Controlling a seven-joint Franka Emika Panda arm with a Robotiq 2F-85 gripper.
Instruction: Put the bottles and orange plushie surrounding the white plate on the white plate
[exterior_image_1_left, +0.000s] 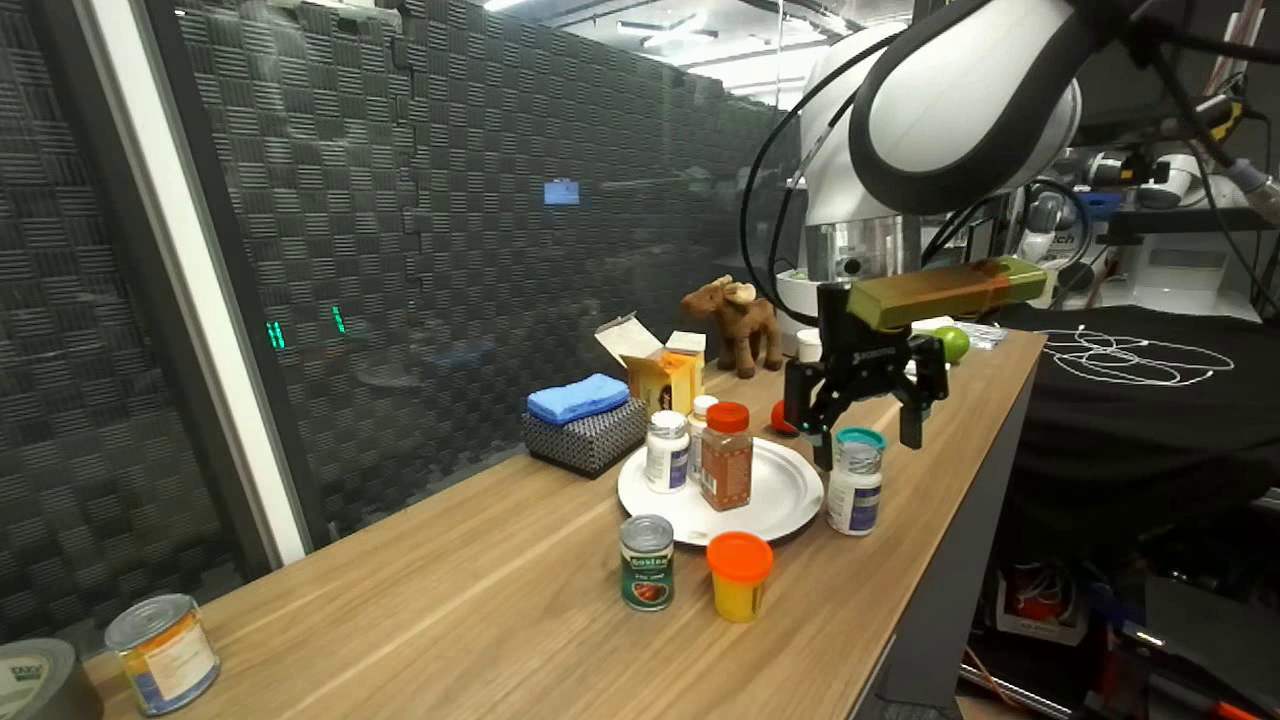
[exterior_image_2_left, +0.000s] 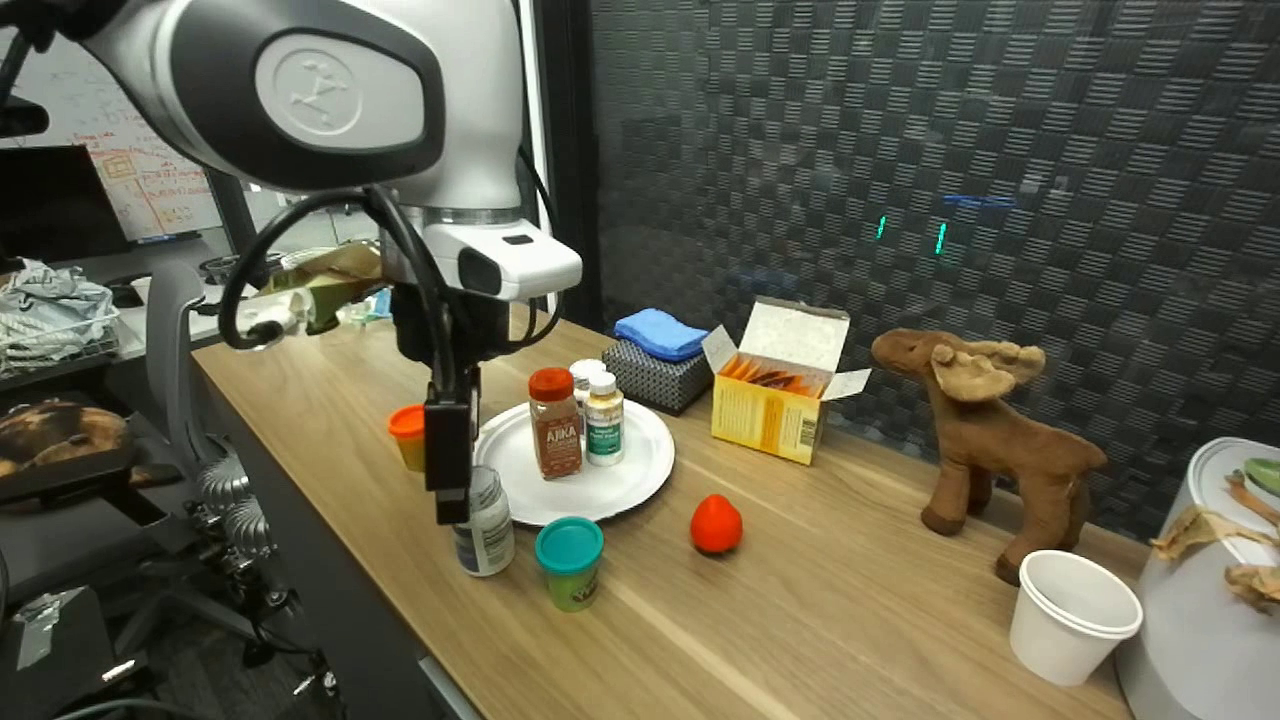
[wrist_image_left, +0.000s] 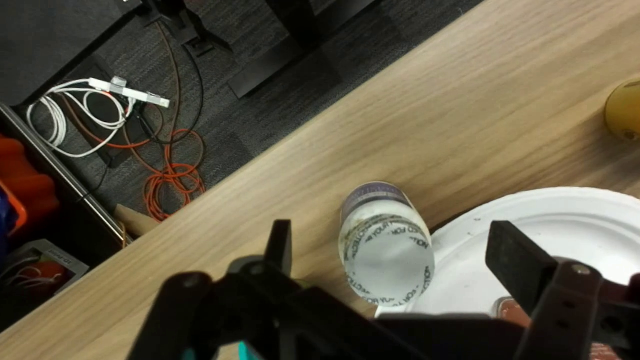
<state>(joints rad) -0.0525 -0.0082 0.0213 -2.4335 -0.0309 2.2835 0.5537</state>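
Note:
My open gripper points down at an uncapped white bottle standing beside the white plate. In the wrist view the bottle's sealed top lies between the fingers, with gaps on both sides; how far down they reach is unclear. On the plate stand a red-orange bottle, a white jar and a slim white bottle. Around it are a green-labelled can, an orange-lidded yellow tub, a teal-lidded tub and the orange plushie.
A patterned box under a blue cloth and an open yellow box stand behind the plate. Farther along are a brown plush moose and white cups. The table's edge runs close to the uncapped bottle.

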